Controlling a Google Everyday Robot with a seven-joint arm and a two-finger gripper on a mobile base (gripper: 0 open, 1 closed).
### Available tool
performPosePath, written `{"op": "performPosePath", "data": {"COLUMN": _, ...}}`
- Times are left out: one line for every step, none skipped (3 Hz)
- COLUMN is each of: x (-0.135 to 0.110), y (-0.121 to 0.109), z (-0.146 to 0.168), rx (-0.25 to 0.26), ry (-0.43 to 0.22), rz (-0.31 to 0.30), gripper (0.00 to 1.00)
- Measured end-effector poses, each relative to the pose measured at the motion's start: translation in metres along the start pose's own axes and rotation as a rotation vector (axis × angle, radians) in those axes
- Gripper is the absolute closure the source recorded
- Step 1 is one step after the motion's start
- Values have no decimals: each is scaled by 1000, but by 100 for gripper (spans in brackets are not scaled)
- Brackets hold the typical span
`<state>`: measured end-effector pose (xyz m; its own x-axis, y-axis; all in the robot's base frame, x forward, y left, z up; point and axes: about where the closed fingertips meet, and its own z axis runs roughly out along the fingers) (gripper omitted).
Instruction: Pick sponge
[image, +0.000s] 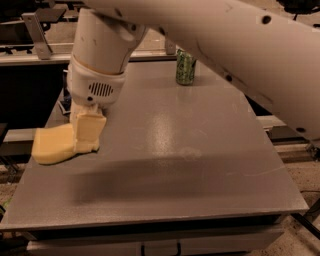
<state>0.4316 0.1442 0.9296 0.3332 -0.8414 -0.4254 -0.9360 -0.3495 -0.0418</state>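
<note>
Sponge (54, 146): pale yellow foam block held above the grey table (190, 165), right at the table's edge on the view's left side.
Sponge, hidden part: its right end is covered by the gripper, so the outline there cannot be made out.
Gripper (89, 132): pointing down, its pale yellow tip against the sponge's right end, raised over the tabletop.
Grip: clamped on the foam.
Wrist housing (97, 87): white, vented, directly above the gripper.
Arm (240, 50): broad white link crossing the top, cut off at the upper and right borders.
Can (185, 67): green, upright near the far edge, well apart from the sponge; label unreadable.
Dark object (63, 105): mostly behind the wrist; unidentifiable.
</note>
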Motion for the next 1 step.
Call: {"op": "performPosePath", "data": {"x": -2, "y": -1, "z": -6, "rx": 4, "ry": -3, "rz": -5, "gripper": 100}}
